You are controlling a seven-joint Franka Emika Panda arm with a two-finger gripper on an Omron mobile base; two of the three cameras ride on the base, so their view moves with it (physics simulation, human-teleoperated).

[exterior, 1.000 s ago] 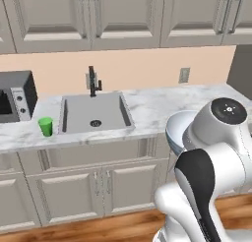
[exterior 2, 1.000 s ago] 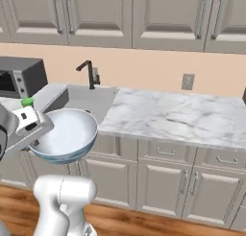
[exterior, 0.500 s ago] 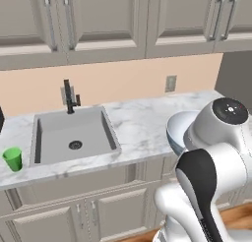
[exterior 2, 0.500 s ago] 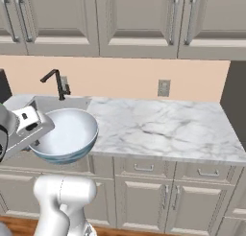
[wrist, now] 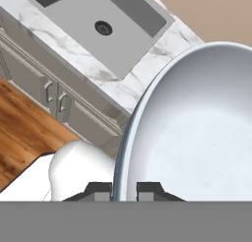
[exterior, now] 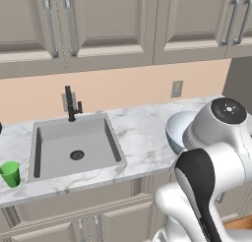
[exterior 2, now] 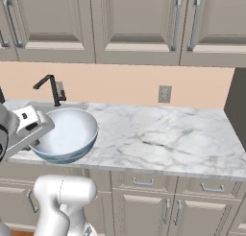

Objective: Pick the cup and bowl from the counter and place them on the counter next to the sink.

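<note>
The bowl (wrist: 197, 123) is held by its rim in the hand view: the thin pale edge runs down between the two dark fingers (wrist: 101, 189) at the bottom centre of the frame, which are drawn narrow onto it, one outside the wall and one inside. In the right base view the bowl (exterior 2: 65, 134) is seen at the lower left, carried by the gripper (exterior 2: 33, 134) above the front edge of the worktop (exterior 2: 158, 139), whether clear of the marble or resting on it cannot be told. In the left base view only a sliver of the bowl (exterior: 176, 133) shows at centre right, behind the white arm.

The relation on which the setting-down turns is judged to be this: the sink (exterior: 74, 147) lies toward the left of the bowl, with a strip of bare marble between its rim and the bowl. In the hand view the sink (wrist: 103, 24) sits at the upper left, beyond the bowl's edge.

The cup (exterior: 10, 173) stands upright at the far lower left of the left base view, on the worktop beside the sink, well apart from the bowl.

No brand, label or readable writing is visible on any of these.
</note>
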